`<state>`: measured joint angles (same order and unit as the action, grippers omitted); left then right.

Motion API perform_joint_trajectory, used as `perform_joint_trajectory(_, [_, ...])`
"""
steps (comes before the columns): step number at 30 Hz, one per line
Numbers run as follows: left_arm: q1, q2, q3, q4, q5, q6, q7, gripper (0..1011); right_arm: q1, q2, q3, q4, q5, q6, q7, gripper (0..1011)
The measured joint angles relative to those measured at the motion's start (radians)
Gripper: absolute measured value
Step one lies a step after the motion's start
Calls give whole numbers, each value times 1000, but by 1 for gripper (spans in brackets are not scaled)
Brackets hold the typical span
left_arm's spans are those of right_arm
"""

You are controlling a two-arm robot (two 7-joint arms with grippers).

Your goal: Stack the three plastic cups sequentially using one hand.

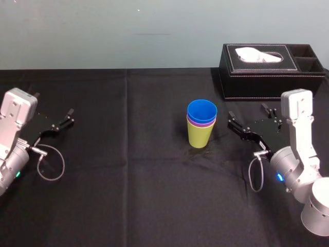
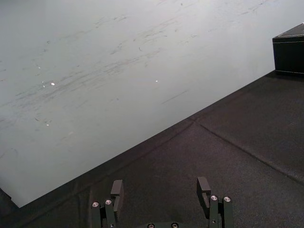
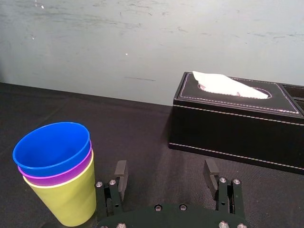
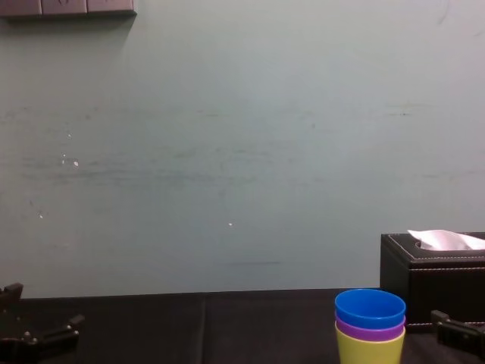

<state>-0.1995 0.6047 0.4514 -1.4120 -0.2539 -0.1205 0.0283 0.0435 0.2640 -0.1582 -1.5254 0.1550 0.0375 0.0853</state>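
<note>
Blue cup (image 1: 202, 109) nests in purple cup (image 1: 201, 123), inside yellow-green cup (image 1: 200, 137), upright mid desk (image 1: 128, 180); your right claw (image 1: 248, 111) sits released just beside them, not touching; your left claw (image 2: 160, 185) rests released, far left.

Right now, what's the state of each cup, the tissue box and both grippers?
Yellow-green cup: upright, bottom of the stack.
Purple cup: nested in the yellow-green cup, only its rim band shows.
Blue cup: nested on top, empty.
Right gripper: open, empty, beside the stack, not touching it.
Left gripper: open, empty, at the table's left side.
Tissue box: a tissue sticks out of the slot.
</note>
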Motion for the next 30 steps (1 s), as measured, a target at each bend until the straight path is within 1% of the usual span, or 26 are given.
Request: perform_joint_trajectory(30, [0, 0, 0, 0, 0, 0, 0, 1011, 0, 0, 0, 0, 0, 0, 0, 1000])
